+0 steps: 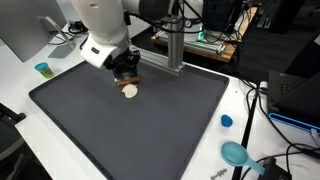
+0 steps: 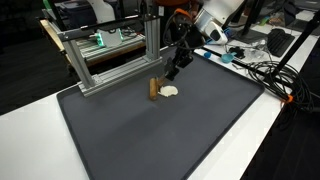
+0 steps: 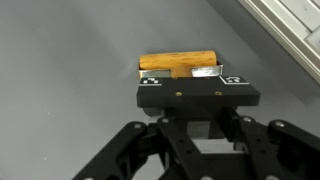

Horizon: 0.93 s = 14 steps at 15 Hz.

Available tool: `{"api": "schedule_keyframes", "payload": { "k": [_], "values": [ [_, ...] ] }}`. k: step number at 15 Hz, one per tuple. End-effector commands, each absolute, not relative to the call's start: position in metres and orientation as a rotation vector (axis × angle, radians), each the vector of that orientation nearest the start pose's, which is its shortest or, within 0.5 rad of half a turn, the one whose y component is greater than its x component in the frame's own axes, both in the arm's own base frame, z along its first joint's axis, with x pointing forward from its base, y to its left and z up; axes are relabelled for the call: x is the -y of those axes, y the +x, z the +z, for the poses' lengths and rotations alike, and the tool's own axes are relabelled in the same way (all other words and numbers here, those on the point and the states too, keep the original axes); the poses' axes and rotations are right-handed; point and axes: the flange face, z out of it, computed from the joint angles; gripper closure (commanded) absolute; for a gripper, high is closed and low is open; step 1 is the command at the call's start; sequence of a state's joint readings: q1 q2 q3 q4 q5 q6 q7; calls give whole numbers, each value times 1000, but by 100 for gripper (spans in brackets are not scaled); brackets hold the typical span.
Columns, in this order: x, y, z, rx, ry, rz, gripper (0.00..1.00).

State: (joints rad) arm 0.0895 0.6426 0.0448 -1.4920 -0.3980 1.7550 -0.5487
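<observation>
in an exterior view, the gripper [image 1: 127,79] is shown at upper left, just above a cream piece [image 1: 130,91] on the dark mat [image 1: 180,120]. in an exterior view, a wooden-handled tool [image 2: 153,90] is seen beside that piece, upper centre. in the wrist view, the tool lies at upper centre; the fingers are partly closed, gripping it.

The tool [image 2: 153,90] is held in the gripper above the mat [image 2: 160,140] beside the disc [image 2: 171,92], before the frame [image 2: 110,70].
</observation>
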Motion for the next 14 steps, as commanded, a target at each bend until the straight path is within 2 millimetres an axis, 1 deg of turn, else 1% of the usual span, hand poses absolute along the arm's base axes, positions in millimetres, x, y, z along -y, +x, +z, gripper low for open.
{"api": "schedule_keyframes", "payload": {
  "k": [1, 2, 5, 7, 8, 9, 10, 12, 13, 14],
  "values": [
    [-32, 668, 333, 1093, -3062, 583, 79],
    [-29, 664, 352, 1033, -3062, 536, 79],
    [-14, 663, 399, 811, -3083, 395, 79],
    [-2, 662, 418, 648, -3103, 334, 79],
    [0, 661, 421, 572, -3098, 305, 79],
    [-4, 666, 411, 708, -3113, 332, 54],
    [-1, 665, 417, 657, -3114, 311, 54],
    [1, 665, 418, 616, -3115, 305, 54],
    [-3, 663, 416, 534, -3130, 311, 79],
    [-6, 662, 414, 360, -3129, 337, 79]
  ]
}}
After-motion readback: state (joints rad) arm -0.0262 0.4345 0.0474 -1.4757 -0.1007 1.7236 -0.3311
